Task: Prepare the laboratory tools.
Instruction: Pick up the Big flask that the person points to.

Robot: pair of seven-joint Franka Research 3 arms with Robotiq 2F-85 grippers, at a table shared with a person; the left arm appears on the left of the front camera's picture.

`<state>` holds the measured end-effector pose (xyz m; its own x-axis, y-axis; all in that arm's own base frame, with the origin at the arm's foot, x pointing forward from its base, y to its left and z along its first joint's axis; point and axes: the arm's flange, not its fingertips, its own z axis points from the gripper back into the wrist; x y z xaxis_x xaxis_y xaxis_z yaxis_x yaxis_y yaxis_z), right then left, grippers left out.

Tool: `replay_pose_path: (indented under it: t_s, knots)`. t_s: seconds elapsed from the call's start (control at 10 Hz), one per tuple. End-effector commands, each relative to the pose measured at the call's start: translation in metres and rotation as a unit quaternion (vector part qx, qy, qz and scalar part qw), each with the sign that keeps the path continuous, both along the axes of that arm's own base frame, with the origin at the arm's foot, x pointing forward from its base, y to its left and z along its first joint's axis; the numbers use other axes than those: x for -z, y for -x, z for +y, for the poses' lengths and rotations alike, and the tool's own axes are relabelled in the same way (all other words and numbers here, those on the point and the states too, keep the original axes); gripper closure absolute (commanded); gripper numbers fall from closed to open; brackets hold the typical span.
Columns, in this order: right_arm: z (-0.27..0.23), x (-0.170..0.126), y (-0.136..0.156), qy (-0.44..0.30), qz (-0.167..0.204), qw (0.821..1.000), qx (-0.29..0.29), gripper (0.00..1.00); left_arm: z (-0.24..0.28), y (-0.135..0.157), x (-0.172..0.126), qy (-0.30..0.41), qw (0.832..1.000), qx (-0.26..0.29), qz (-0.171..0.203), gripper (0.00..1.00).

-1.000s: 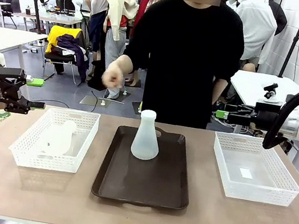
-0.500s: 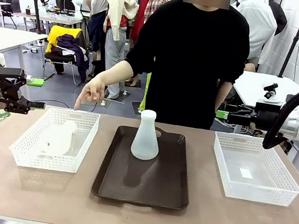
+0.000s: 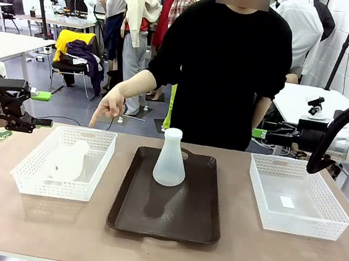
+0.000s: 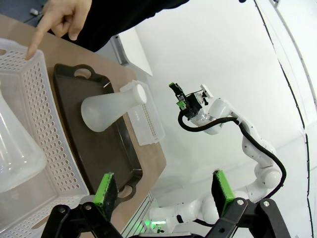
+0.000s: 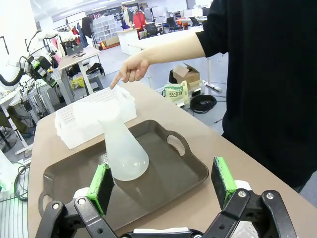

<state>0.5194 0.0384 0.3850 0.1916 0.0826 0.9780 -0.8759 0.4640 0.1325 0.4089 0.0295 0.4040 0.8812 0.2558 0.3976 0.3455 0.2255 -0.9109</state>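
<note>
One frosted-white conical flask (image 3: 171,158) stands upright at the back of the dark brown tray (image 3: 165,220); it is also seen at flask (image 4: 111,106) and flask (image 5: 121,148). A second flask (image 3: 68,159) lies in the left white basket (image 3: 87,183), close up as flask (image 4: 15,158). My left gripper (image 3: 41,109) hovers open off the table's left end, its pads (image 4: 106,191) wide apart and empty. My right gripper (image 3: 262,132) hangs open beyond the far right edge, pads (image 5: 223,181) apart with nothing between them.
The person stands at the far side, one hand (image 3: 107,106) pointing a finger down at the left basket's far rim, also hand (image 4: 64,20) and hand (image 5: 129,72). A white mesh basket (image 3: 293,222) sits on the right. Bare tabletop (image 3: 152,255) runs along the front.
The person's hand dropped from chest height and reached out to point at the left basket. Neither arm nor either flask moved.
</note>
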Motion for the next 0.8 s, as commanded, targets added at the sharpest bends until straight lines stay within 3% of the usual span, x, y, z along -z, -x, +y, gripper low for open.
replay_pose_path:
  t_s: [0.0, 0.3, 0.4, 0.6, 0.7]
  knots:
    - [0.002, 0.0, 0.001, 0.003, 0.0, 1.0, 0.001, 0.0, 0.0, 0.0, 0.0, 0.0, 1.0, 0.0, 0.0, 0.0]
    - [0.002, 0.0, 0.001, 0.003, 0.0, 1.0, 0.001, 0.0, -0.016, -0.003, -0.05, -0.158, 0.984, -0.022, -0.075, 0.0]
    - [0.002, 0.0, 0.001, 0.003, 0.0, 1.0, 0.001, 0.0, -0.024, -0.01, -0.063, -0.25, 0.965, 0.011, -0.073, 0.0]
    - [0.002, 0.0, 0.001, 0.003, 0.0, 1.0, 0.001, 0.0, -0.046, -0.033, -0.078, -0.443, 0.896, 0.021, -0.035, 0.0]
    - [0.002, 0.0, 0.001, 0.003, 0.0, 1.0, 0.001, 0.0, -0.056, -0.045, -0.081, -0.497, 0.867, 0.023, -0.004, 0.0]
